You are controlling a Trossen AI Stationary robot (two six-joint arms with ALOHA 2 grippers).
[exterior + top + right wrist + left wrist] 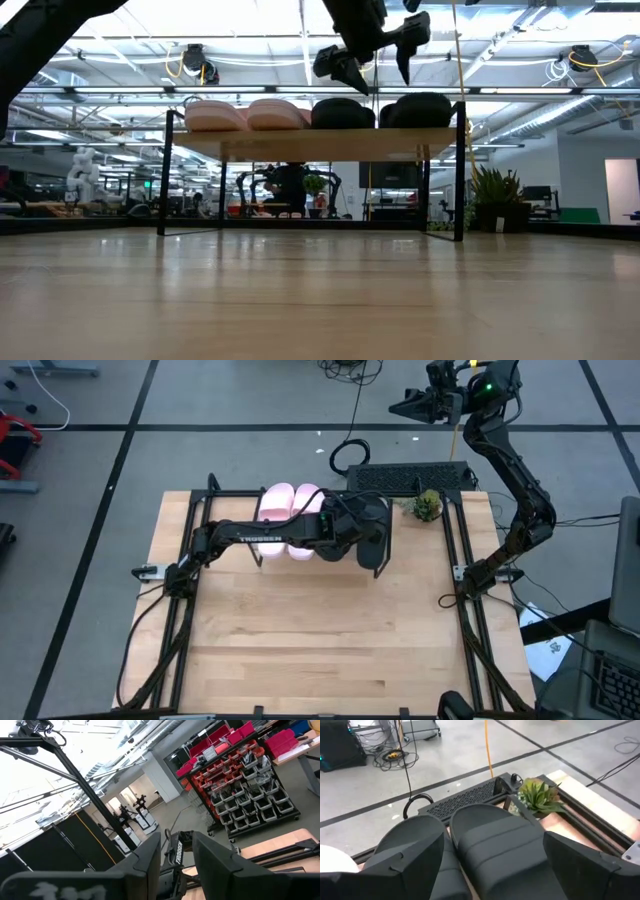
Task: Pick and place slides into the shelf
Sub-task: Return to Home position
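The shelf (pixel 320 143) stands at the table's far side, and all the slides rest sole-down on its board. The pink pair (pixel 285 520) is on the left (pixel 245 115). The black pair (pixel 385 111) is on the right (pixel 375 530). My left gripper (pixel 370 60) hangs open just above the black pair and touches nothing. In the left wrist view its fingers (pixel 585 870) stand wide on either side of the right-hand black slide (pixel 495 840). My right gripper (pixel 428 402) is open and empty, raised high beyond the table's far right corner.
A small green plant (pixel 427 506) stands just right of the shelf, at the table's far edge. A black perforated box (pixel 410 477) lies behind it. Black frame rails (pixel 465 560) run along the table's left and right sides. The near half of the table (pixel 320 650) is bare wood.
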